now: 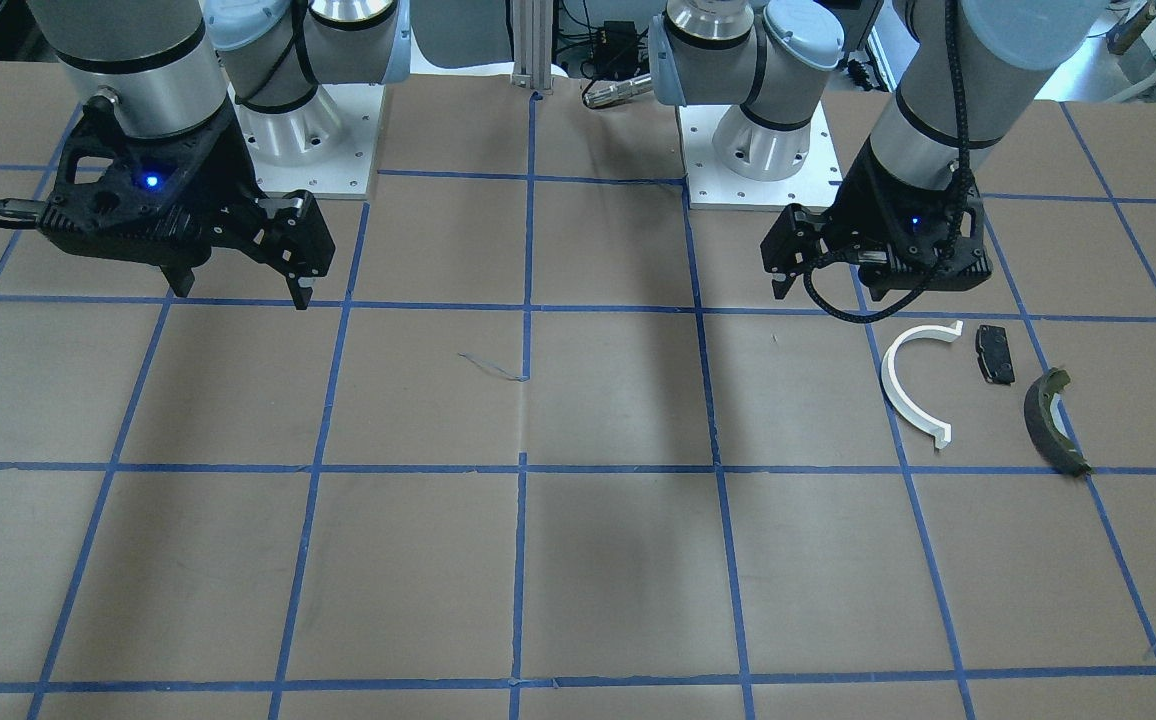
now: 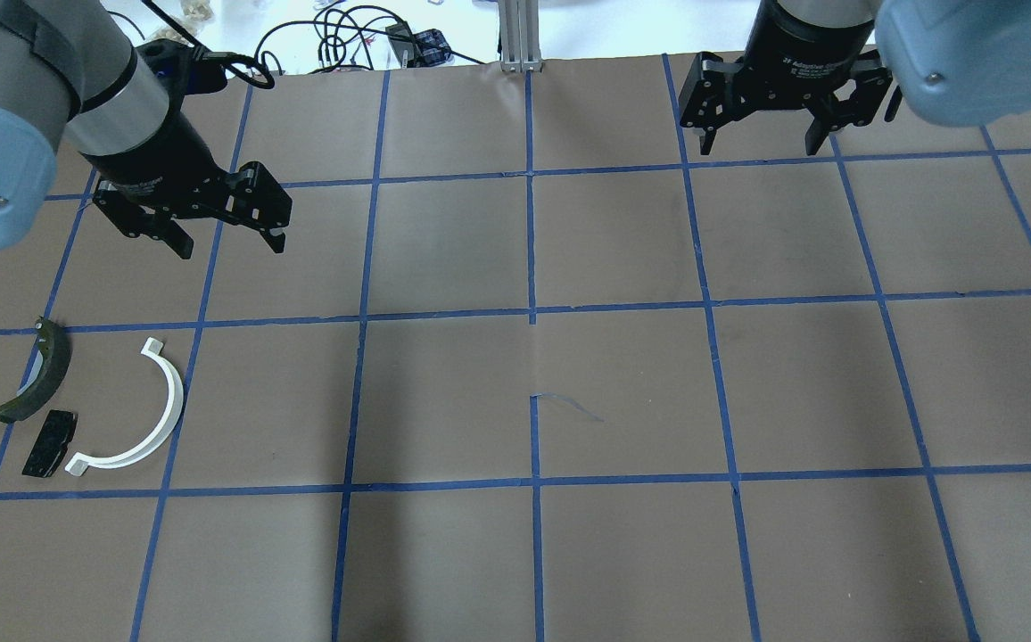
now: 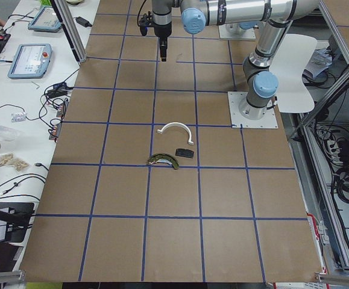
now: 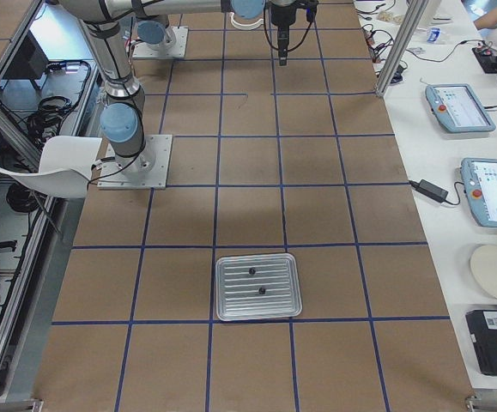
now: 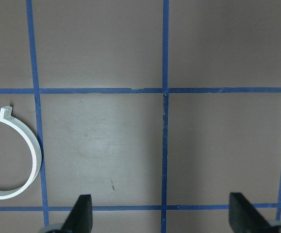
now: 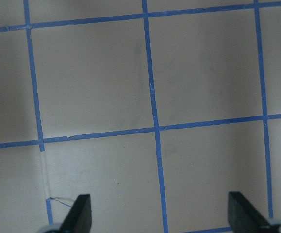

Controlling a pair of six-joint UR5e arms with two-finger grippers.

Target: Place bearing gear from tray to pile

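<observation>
Two grippers, both empty and both hanging above the table (image 2: 622, 383); judged stage: the very start, nothing picked yet. At far left sits the pile (image 1: 995, 352): an olive shoe piece (image 2: 52, 376) outermost, a black pad (image 2: 48, 446) just beside it, then a white half-ring (image 2: 177, 403) with its open side toward the pad. All three lie flat, close together but apart. Just right of the pile and farther out, the left gripper (image 2: 230, 245) hovers with its jaws spread wide and nothing between them. The middle of the table shows only brown paper and blue tape. Toward the right, the right gripper (image 2: 759, 143) hangs at the far edge, jaws likewise spread and bare. The tray (image 4: 282, 300) lies well off to the right, beyond the frame of the overhead and front views, and only the right-end camera shows it. On it lie two small dark parts (image 4: 251, 271), apart from each other; they are too small to tell which is the bearing gear, or whether both are. Judgement on the next move: the right arm is the nearer one, so it should travel right to the tray, come down over one part and close on it. The carry then spans the whole table to the pile on the left. The left-end camera shows the pile but no tray. The left wrist view catches only an arc of the half-ring, and the right wrist view shows bare paper and tape between its spread fingertips.
</observation>
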